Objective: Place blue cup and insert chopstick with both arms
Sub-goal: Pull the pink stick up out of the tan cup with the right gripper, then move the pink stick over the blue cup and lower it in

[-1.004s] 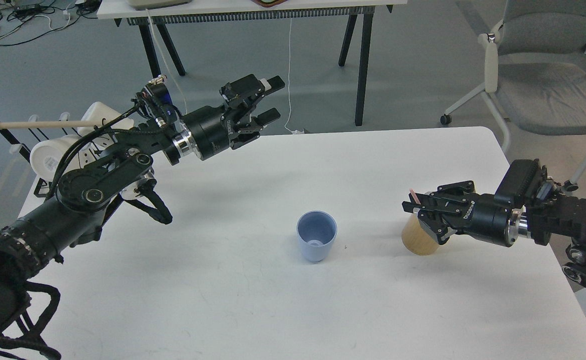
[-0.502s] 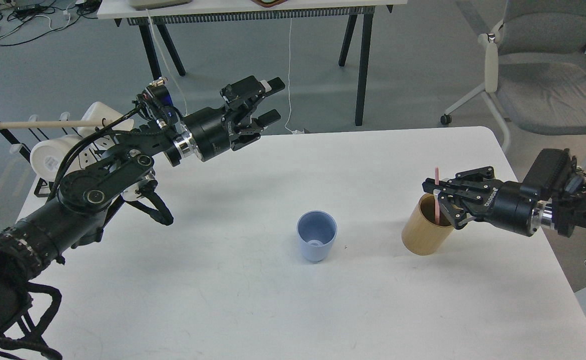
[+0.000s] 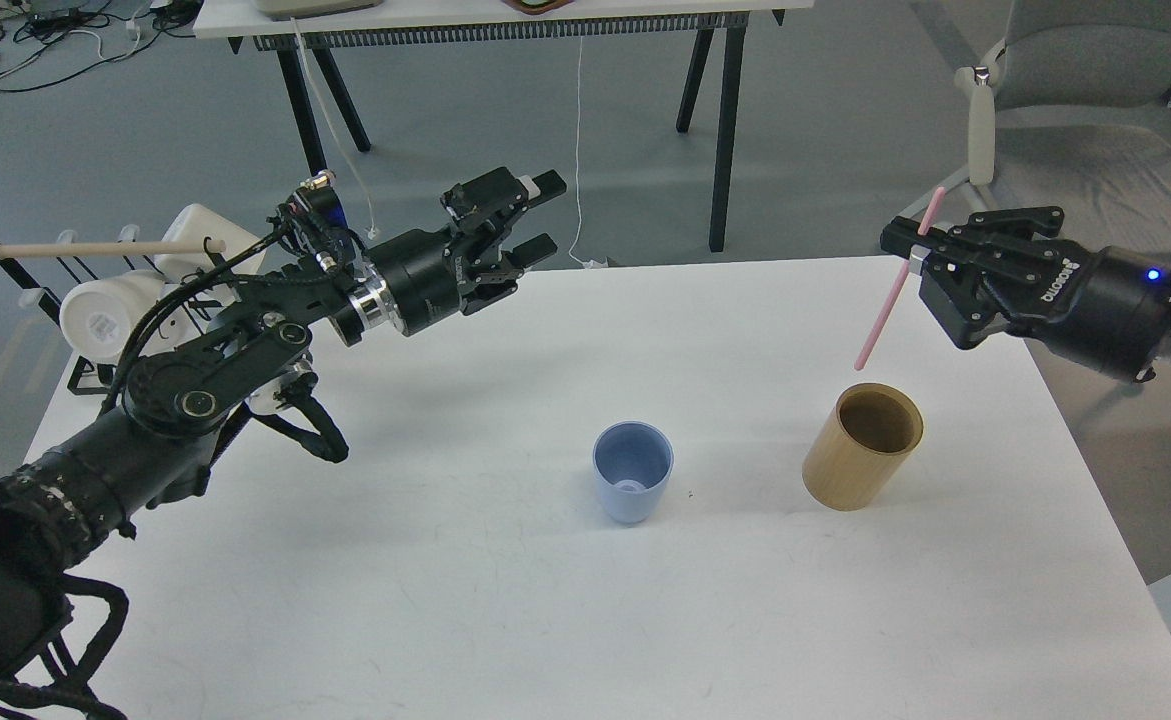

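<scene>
Right tool (image 3: 917,247) is pinching pink chopstick (image 3: 890,298) near its top; thin, light, stiff, likely to pivot. Blue cup (image 3: 632,485) is sitting well below-left on tabletop (image 3: 445,600); left tool (image 3: 542,213) is gaping, holding nothing

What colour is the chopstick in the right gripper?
Pink. The chopstick in the right gripper shows best in the head view, the only one.

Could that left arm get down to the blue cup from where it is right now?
Probably yes. The left gripper is open and holds nothing, and only bare table lies between it and the blue cup, which stands upright alone.
</scene>
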Controlling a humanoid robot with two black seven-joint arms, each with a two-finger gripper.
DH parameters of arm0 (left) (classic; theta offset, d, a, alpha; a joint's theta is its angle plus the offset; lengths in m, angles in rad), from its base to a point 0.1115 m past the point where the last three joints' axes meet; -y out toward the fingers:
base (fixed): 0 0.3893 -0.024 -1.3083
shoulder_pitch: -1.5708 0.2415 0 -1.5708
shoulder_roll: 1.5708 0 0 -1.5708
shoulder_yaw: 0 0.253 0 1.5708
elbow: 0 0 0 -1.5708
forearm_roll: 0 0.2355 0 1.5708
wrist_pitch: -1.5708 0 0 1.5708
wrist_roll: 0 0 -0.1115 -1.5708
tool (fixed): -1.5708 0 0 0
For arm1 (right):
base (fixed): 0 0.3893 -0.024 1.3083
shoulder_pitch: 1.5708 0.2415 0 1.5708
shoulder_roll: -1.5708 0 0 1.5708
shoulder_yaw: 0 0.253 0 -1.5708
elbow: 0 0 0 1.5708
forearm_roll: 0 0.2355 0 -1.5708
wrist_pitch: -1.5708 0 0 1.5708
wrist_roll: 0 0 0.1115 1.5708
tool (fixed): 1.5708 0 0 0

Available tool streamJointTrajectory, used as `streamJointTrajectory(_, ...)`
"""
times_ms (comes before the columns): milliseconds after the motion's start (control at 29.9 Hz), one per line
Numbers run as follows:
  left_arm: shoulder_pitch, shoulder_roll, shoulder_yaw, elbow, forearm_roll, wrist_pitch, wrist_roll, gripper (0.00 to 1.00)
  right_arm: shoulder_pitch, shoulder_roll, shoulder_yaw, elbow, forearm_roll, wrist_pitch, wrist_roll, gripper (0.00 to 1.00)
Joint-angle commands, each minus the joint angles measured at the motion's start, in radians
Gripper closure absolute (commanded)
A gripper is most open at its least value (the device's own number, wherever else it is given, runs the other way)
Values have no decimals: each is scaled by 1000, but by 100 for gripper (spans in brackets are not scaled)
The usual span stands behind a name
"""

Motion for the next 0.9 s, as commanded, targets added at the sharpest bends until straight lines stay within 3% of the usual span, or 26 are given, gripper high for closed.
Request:
streamJointTrajectory(0,21,5,-1,11,0,0,0,9,0,69,22,11,31,-28,7,96)
streamJointTrajectory(100,27,1,-2,32,0,0,0,9,0,210,-11,4,16,-40,36,96)
streamJointTrajectory(402,39,2,-2,37,-9,2,0,9,12,445,-142,-166,-58,-46,41,97)
streamJointTrajectory(870,47,2,-2,48,-21,2,0,8,12,619,-200,-320,-103,-77,42,97)
